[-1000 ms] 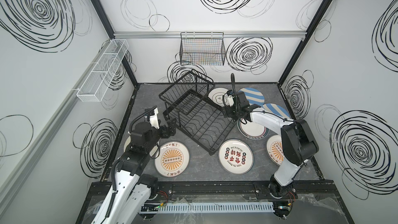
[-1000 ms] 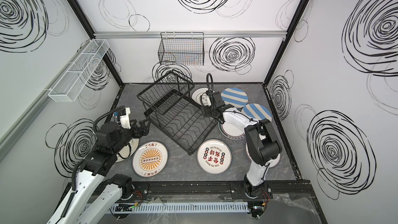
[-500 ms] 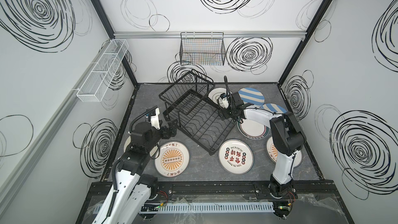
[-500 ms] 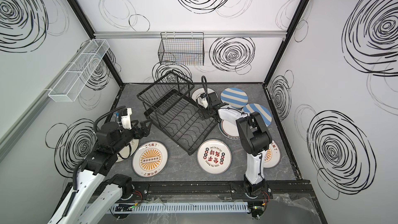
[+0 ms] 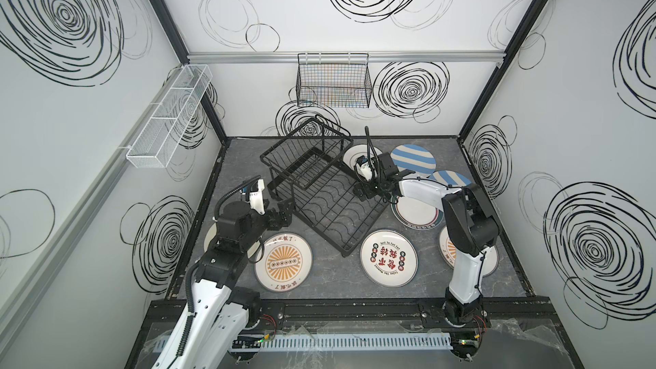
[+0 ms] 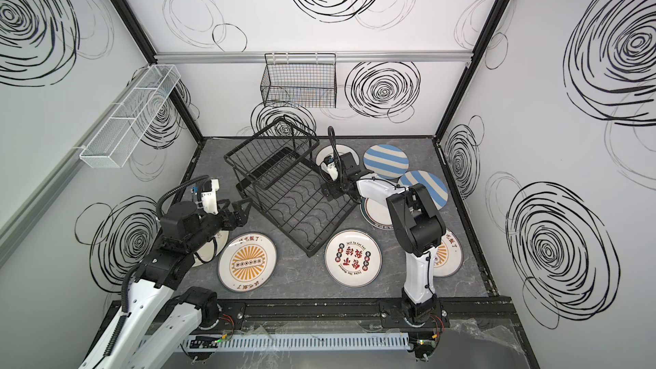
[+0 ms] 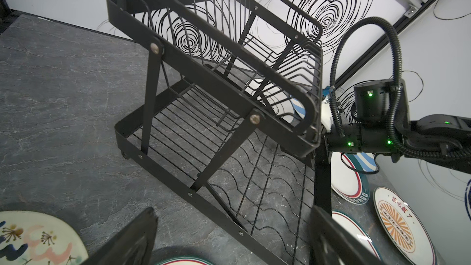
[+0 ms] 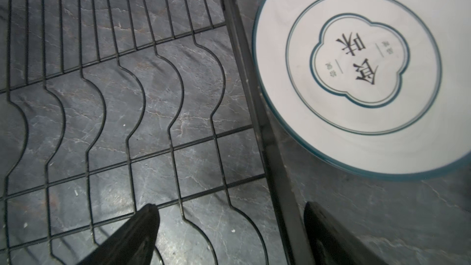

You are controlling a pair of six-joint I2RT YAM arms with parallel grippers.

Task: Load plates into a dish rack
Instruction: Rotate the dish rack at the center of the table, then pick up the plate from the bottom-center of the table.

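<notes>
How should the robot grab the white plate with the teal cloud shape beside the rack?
Probably by pinching its rim. The white plate lies flat, so only its thin edge offers a hold. Come from the side of the open right gripper, where bare table shows, not from the dish rack bar close beside it.

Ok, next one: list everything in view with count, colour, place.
dish rack: one, black wire, mid-table, empty.
striped plates: two, blue-white, back right.
sunburst plates: two, orange, front left, front right.
red-character plate: one, white, front centre.
green-red rimmed plate: one, white, right of rack.
emblem plate: one, white, back, beside rack.
cream plate: one, far left, front.
wall basket: one, black mesh, back wall.
long tray: one, white mesh, left wall.
left gripper: black, open, rack's left corner.
right gripper: black, open, over rack's right edge.
</notes>
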